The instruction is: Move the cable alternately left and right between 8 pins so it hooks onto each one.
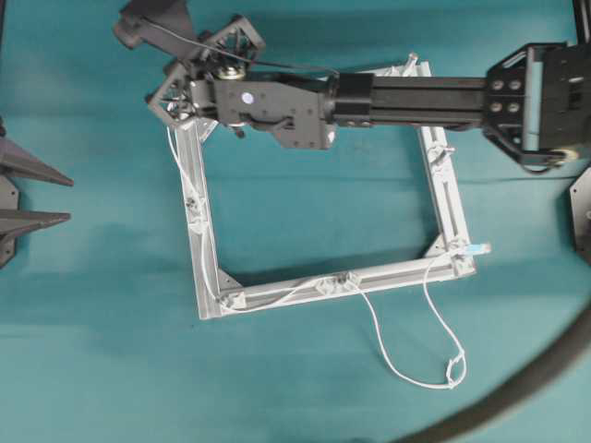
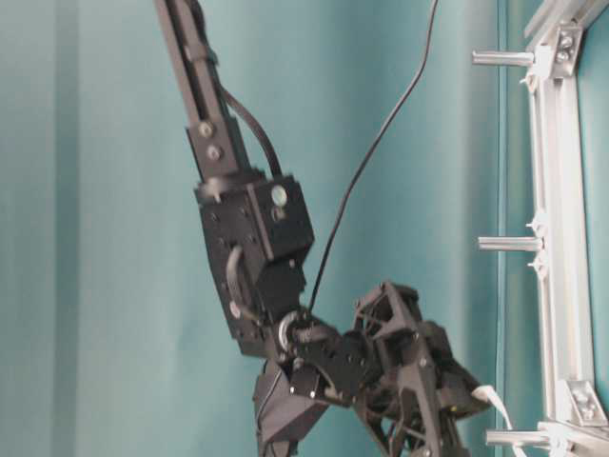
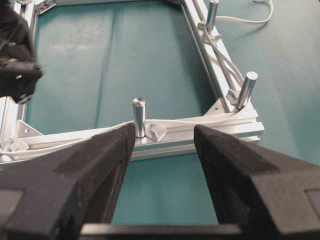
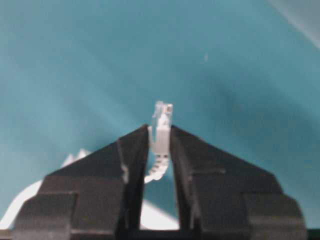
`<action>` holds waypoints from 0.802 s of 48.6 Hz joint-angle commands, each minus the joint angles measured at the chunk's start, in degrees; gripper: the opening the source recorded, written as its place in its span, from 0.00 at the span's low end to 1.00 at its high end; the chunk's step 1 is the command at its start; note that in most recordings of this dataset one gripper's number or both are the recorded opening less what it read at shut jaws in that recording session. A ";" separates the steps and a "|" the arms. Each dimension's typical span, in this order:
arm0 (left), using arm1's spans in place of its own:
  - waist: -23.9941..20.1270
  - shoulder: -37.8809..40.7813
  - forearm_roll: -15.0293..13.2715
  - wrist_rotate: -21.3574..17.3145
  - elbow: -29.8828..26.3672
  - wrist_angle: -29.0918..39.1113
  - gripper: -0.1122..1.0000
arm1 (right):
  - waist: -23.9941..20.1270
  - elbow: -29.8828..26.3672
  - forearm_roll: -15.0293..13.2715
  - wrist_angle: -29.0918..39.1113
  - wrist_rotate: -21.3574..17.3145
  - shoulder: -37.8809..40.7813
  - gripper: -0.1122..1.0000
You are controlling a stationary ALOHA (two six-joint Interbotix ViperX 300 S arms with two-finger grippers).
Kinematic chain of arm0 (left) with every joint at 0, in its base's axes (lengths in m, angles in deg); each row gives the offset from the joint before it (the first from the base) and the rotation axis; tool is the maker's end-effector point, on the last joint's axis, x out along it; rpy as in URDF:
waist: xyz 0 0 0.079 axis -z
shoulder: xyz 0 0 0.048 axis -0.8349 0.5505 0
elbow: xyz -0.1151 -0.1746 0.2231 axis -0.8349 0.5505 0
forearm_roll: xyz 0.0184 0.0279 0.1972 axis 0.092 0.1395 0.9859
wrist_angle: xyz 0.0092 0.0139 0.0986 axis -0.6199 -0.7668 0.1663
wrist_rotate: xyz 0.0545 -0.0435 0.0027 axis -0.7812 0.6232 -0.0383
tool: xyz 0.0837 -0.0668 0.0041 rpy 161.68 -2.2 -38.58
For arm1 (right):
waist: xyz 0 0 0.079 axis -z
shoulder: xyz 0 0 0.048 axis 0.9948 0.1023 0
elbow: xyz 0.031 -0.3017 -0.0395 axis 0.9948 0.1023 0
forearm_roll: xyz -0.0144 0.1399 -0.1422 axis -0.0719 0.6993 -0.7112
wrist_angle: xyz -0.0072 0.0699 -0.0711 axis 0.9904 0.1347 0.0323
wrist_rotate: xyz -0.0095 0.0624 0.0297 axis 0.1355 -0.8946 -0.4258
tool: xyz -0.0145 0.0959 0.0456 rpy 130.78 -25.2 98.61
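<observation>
Pinched between the black fingers of the right tool [image 4: 160, 137] is a clear plug at one end of the cable [image 4: 161, 125], standing upright between the pads. The overhead view puts this tool toward the bench's far edge, left of middle, over one corner of the silver frame [image 1: 208, 240]. From there the white cord runs down the bar nearest the bench's left edge and along the bar facing the near edge. It then leaves the frame and lies in a slack loop on the bench [image 1: 277, 388] before climbing back to a light-blue plug [image 1: 477, 248] at the frame's near right corner.

The left wrist view shows the cord bending against the three pins [image 3: 139, 116] low on their stems, and that is the height to keep. I judge the next pass needs the cord taut and below the peg's top, swung to the opposite side. A hard pull could lift the earlier hooks.

The left tool [image 3: 165, 135] is spread wide and empty, near the bench's left edge, well clear of the work. The right arm covers the far bar, so pegs there are hidden from above. A thick dark hose [image 1: 526, 378] curves across the bench's near right corner, close to the slack loop, which could snag.
</observation>
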 commanded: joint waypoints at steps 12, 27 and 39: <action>0.09 0.18 0.09 0.35 -0.53 -0.44 0.66 | -2.46 8.53 -0.44 -2.90 -3.08 -8.17 0.24; 0.09 -0.88 0.09 0.26 -0.26 -0.44 0.66 | -3.52 16.52 -0.44 -8.26 -5.01 -13.18 0.24; 0.09 -0.88 0.09 0.26 -0.26 -0.44 0.66 | -4.39 21.53 0.00 -14.15 -4.66 -15.91 0.24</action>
